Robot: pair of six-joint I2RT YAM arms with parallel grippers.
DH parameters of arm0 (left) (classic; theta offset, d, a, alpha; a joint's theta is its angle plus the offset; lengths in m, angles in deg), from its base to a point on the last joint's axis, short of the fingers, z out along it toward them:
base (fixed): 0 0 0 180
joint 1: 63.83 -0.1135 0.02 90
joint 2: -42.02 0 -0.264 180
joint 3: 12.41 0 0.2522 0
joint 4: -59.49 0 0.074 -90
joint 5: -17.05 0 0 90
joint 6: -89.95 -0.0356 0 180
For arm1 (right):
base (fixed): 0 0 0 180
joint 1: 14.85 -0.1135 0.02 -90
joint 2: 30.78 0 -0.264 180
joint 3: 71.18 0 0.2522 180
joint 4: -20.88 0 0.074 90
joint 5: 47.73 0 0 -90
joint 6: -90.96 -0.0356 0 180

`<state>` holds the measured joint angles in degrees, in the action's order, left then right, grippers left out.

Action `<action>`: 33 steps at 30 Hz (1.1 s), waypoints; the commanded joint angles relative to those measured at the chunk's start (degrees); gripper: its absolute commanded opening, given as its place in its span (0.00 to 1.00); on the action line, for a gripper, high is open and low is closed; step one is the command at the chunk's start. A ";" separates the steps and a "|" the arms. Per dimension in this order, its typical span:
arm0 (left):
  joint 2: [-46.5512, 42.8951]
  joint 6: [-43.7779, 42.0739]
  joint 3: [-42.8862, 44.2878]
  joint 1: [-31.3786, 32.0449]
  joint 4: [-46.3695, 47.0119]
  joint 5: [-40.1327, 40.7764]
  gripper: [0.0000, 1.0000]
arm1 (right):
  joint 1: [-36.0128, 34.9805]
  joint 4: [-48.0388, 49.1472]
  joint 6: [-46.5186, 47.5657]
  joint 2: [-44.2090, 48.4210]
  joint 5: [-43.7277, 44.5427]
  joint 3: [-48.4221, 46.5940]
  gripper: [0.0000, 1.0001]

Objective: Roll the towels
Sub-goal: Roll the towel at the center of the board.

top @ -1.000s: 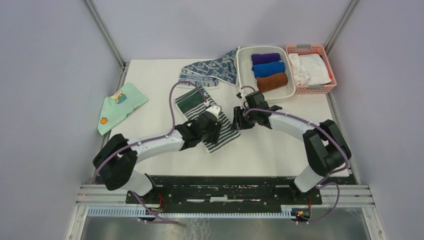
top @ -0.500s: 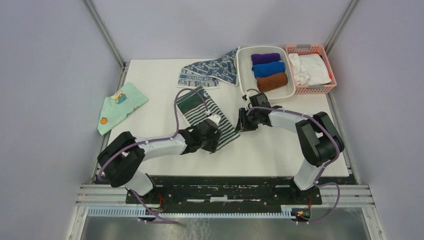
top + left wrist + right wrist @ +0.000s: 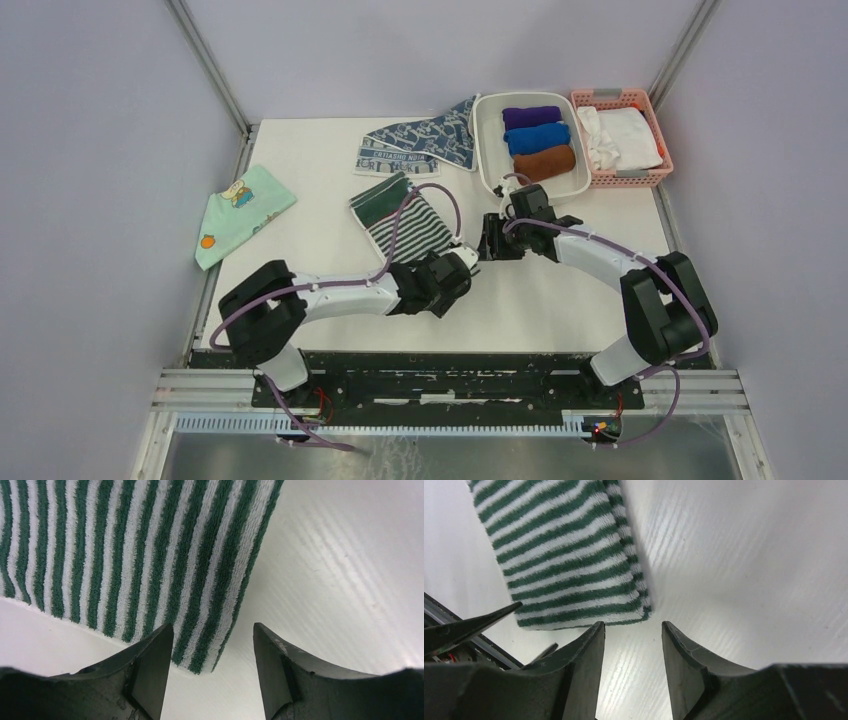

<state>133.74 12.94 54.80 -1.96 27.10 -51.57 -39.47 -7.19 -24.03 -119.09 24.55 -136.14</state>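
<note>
Left gripper (image 3: 212, 635) now nearer the base, at near corner of 1 striped towel (image 3: 405, 225); right gripper (image 3: 631, 627) alongside; both released. Also 1 blue-grey towel (image 3: 425, 140), 3 rolls (image 3: 536, 139).

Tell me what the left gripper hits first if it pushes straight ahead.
Probably the near corner of the striped towel, flat on the table, straight ahead of the open left gripper; its height above is unclear.

The right gripper (image 3: 632, 626), jaws apart and empty, hangs just beside the striped towel (image 3: 569, 565) corner.
</note>
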 commanded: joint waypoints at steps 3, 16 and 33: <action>3.88 -7.28 2.76 0.97 -3.02 4.15 0.62 | 0.10 -0.36 1.16 2.24 1.34 1.68 0.54; 8.57 -8.54 4.07 1.32 -6.08 1.91 0.54 | 0.10 -1.57 1.79 3.04 2.06 0.98 0.55; 13.18 -4.38 4.72 0.38 -5.57 -5.43 0.22 | 0.23 -3.24 1.71 4.70 3.58 0.96 0.56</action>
<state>143.69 7.54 60.35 -0.76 21.68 -49.69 -39.47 -9.79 -23.12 -117.32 26.28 -134.26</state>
